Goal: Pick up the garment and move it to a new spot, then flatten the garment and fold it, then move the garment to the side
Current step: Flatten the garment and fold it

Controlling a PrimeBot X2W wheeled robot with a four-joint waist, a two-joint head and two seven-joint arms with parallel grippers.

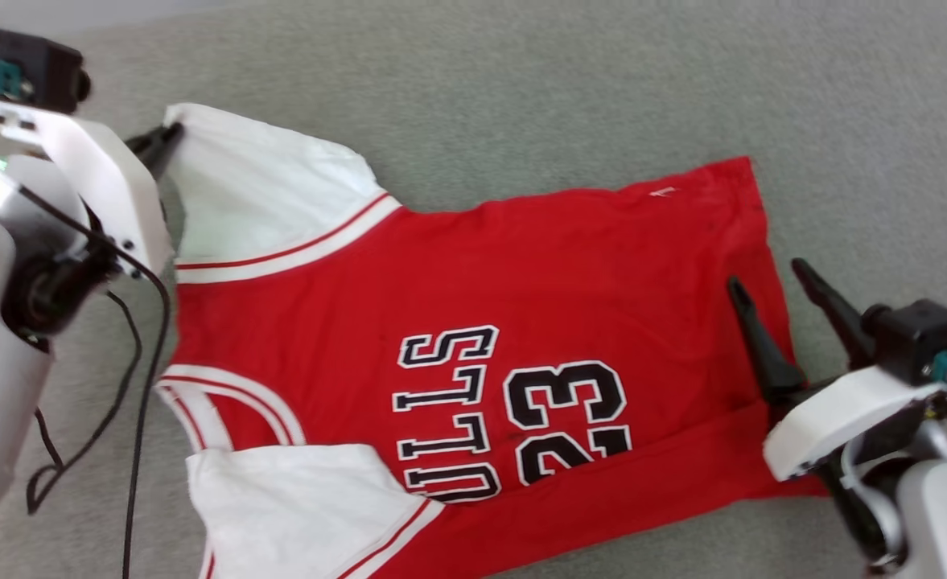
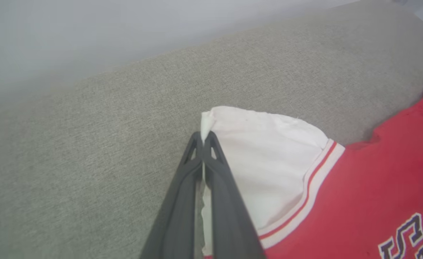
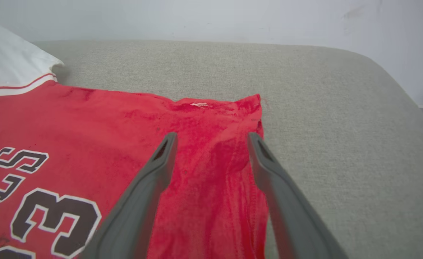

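Observation:
The garment (image 1: 473,322), a red jersey with white sleeves and black "BULLS 23" print, lies spread on a grey cushion, collar toward the left. My left gripper (image 1: 169,135) is shut on the far corner of the upper white sleeve (image 2: 269,162); the left wrist view shows white cloth pinched between the fingertips (image 2: 205,138). My right gripper (image 1: 767,281) stands open over the garment's hem (image 3: 215,169) at the right, its two fingers spread with red cloth beneath them, apart from it.
The grey cushion (image 1: 521,80) spreads beyond the garment at the top and right; its rounded edge (image 3: 394,82) drops off on the right. A pale wall (image 3: 211,18) rises behind. Black cables (image 1: 131,386) hang beside my left arm.

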